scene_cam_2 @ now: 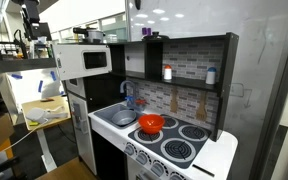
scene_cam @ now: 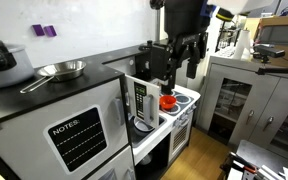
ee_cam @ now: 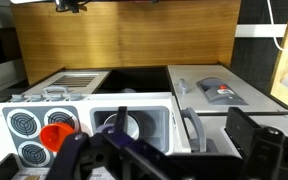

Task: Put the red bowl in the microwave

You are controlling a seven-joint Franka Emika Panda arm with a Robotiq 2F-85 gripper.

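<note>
Pincer [scene_cam: 183, 62] is hanging high away from the stove [scene_cam_2: 179, 150], fingers spread, pinching nothing. Off to its side the red bowl [scene_cam_2: 150, 124] is sitting upright on the stove, just beside the sink [ee_cam: 131, 124]. Farther off, the microwave [scene_cam_2: 88, 61] is standing above stove level, its door apparently open. Step in hand, I judge, is the approach: move across to the stove, drop over the near rim, one finger inside and one outside, and pinch gently. The door likely needs no opening first.
</note>
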